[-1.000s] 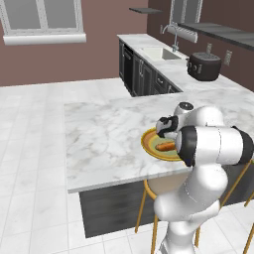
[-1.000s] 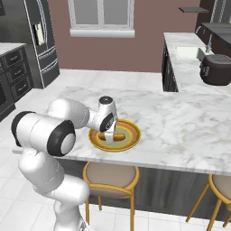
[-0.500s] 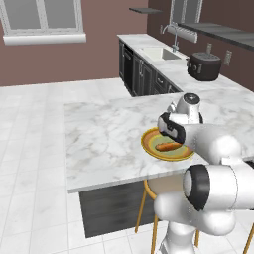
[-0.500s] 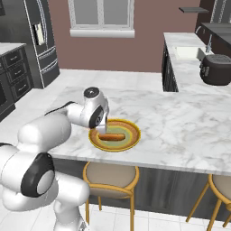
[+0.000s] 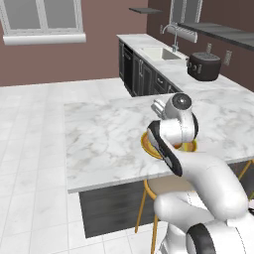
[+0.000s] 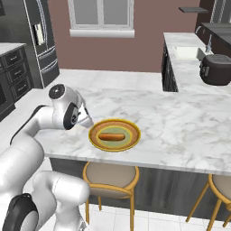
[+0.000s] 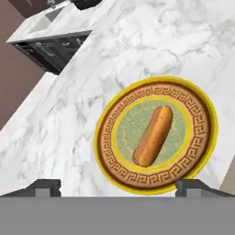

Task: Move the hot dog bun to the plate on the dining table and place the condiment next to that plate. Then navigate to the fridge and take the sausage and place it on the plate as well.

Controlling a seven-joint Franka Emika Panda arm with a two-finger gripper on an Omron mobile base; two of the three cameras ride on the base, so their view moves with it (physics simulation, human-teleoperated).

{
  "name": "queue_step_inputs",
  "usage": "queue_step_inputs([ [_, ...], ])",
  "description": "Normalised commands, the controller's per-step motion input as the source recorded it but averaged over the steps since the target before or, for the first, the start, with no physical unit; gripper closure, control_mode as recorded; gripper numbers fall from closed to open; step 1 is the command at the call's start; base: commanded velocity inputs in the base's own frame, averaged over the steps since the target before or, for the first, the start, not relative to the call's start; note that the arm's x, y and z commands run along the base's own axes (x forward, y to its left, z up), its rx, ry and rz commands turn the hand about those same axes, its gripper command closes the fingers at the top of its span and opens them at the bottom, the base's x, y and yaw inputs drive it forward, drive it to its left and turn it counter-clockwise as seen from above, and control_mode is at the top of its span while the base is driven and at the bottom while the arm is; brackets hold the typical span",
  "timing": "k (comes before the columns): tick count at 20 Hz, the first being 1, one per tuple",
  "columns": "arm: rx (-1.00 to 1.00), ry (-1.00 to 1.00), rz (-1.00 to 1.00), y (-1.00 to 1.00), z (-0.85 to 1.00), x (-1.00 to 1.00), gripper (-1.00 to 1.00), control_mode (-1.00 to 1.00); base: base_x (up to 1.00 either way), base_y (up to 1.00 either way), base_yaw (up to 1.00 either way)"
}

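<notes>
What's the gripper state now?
Gripper: open, holding nothing, above the plate; the bun lies on the plate.

Hot dog bun [image 7: 153,136] on plate [image 7: 201,137]

The hot dog bun [image 7: 153,136] lies in the middle of the plate [image 7: 202,137], at the centre right of the hand view. In the right base view the plate [image 6: 131,140] sits at the frame's centre, on the dining table [image 6: 180,131] near its front edge, with the bun [image 6: 111,136] lying across it. Two stools [image 6: 109,177] stand under that edge, below the plate and at the lower right. The fridge [image 6: 39,40] stands at the upper left, a sink counter [image 6: 185,58] at the upper right (with a toaster [image 6: 215,69] on it). In the left base view the arm covers most of the plate [image 5: 147,145], right of centre.
</notes>
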Motion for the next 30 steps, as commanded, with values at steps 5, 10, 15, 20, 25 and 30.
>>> queue_step_inputs([
  [5, -0.43, -0.1, 0.49, 0.36, 0.61, -0.57, -1.0, -1.0, 0.0, 0.0, 0.0],
  [10, -0.32, -0.15, 0.49, 0.04, 0.42, -0.76, -1.0, -1.0, 0.0, 0.0, 0.0],
  [15, -0.21, -0.14, 0.49, 0.02, 0.03, -0.82, -1.0, -1.0, 0.0, 0.0, 0.0],
  [20, -0.12, -0.19, 0.12, 0.02, 0.0, -0.8, -1.0, -1.0, 0.0, 0.0, 0.0],
  [25, -0.1, -0.03, -0.11, 0.17, 0.24, -0.35, -1.0, -1.0, 0.0, 0.0, 0.0],
  [30, -0.04, 0.0, -0.08, 0.01, 0.1, -0.16, -1.0, -1.0, 0.0, 0.0, 0.0],
])
